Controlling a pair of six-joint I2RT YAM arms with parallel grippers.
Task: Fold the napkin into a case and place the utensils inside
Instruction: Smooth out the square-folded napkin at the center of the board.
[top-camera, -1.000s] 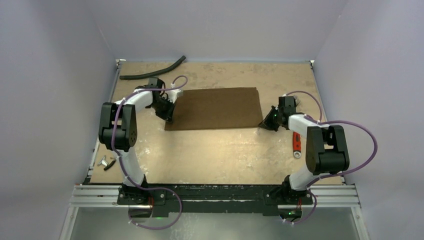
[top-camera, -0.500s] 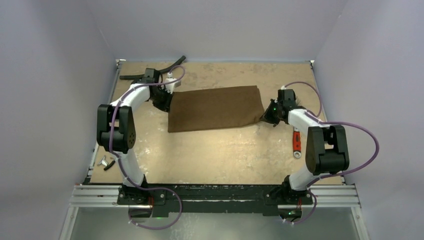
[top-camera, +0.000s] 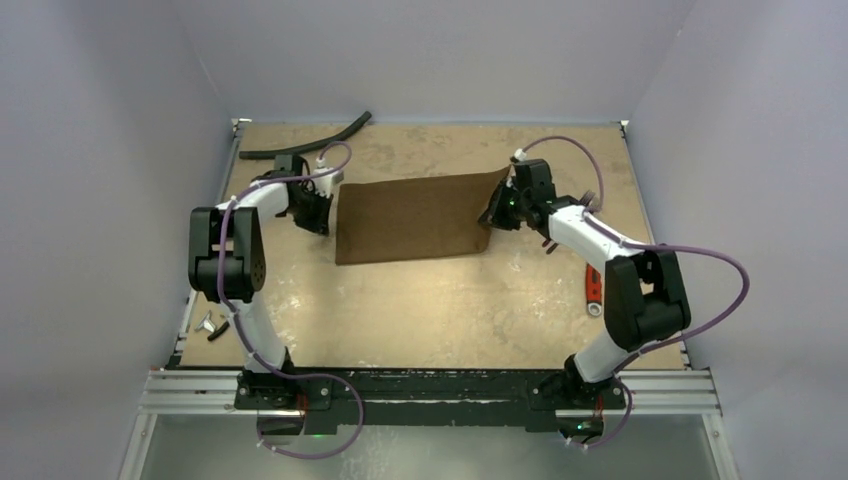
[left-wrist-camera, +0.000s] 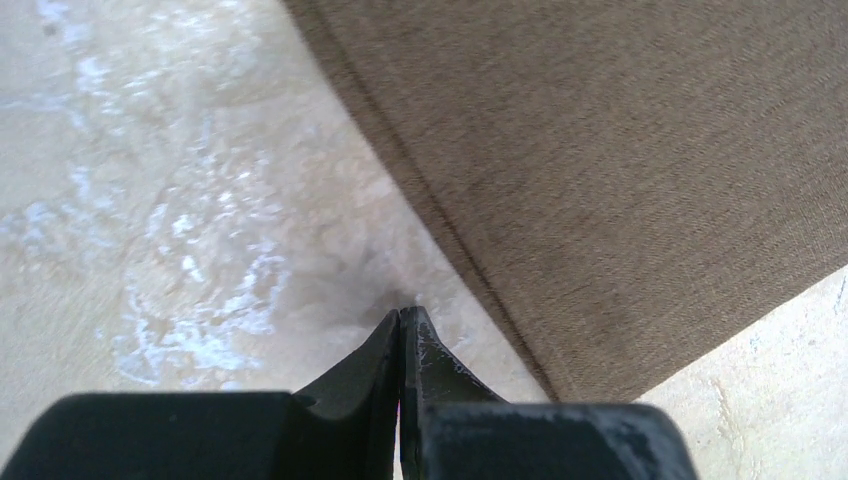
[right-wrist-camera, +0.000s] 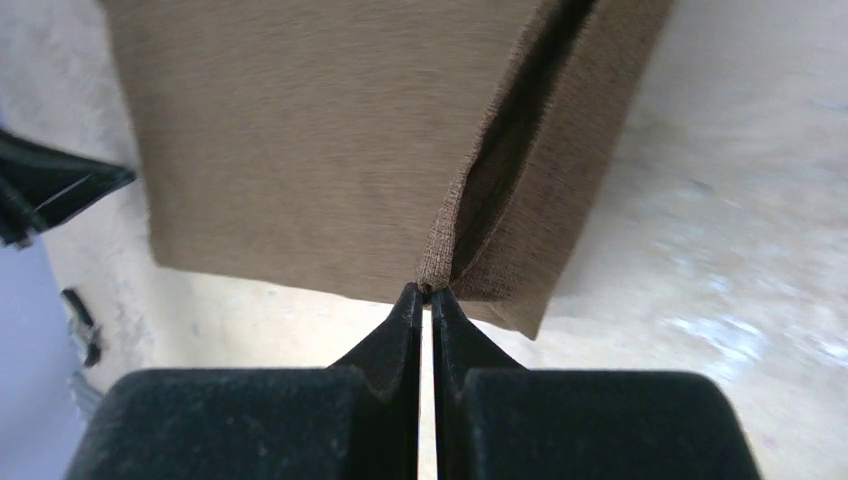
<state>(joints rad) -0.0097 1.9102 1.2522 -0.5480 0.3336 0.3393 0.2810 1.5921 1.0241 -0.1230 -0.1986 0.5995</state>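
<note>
Surface: you are working on a mottled tan table (top-camera: 430, 300) boxed in by pale lilac walls.
Napkin: the brown napkin (top-camera: 410, 220) lies toward the far middle of the table, mostly flat, with its right edge raised.
Right gripper: the right gripper (right-wrist-camera: 424, 296) has its jaws pinched on the napkin's right hem and holds it up, so a loose fold gapes beneath.
Left gripper: the left gripper (left-wrist-camera: 402, 318) has its jaws pressed together on nothing, low over bare table just beside the napkin's left edge.
Utensils: the utensils (top-camera: 212, 325) sit at the table's left and right sides, well apart from the napkin.
Progress: early, by my reading. A first fold is underway and no case exists yet. You have the remaining folds and all the utensils left to do.
</note>
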